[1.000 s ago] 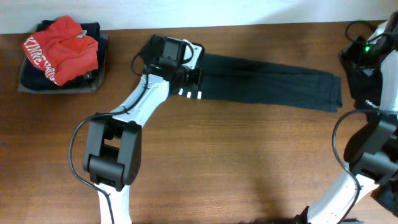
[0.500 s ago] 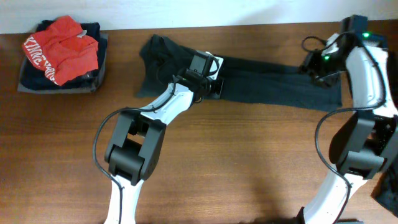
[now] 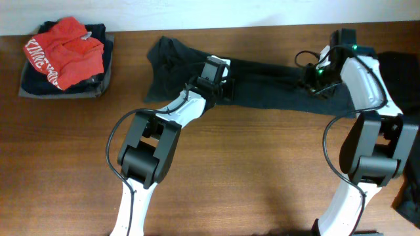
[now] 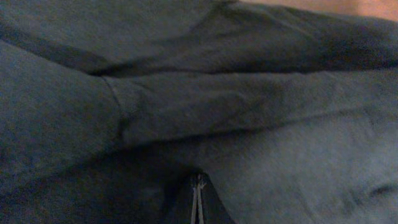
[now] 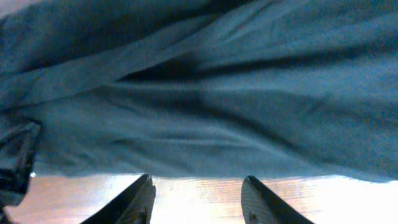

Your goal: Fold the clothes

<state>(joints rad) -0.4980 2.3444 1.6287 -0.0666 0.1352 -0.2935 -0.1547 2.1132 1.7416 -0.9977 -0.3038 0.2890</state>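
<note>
A brown wooden worktop (image 3: 249, 164) meets a pale wall (image 3: 197, 13). A dark teal-grey shirt (image 3: 269, 82) lies stretched along the far side. The left tool (image 4: 198, 202), mostly cut off, is clenched on its cloth. The right tool (image 5: 198, 183) hangs released over the shirt's edge.

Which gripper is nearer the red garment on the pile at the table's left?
Left. The left gripper sits on the dark shirt mid-table, nearer the red garment; the right gripper is over that shirt's far right end.
</note>
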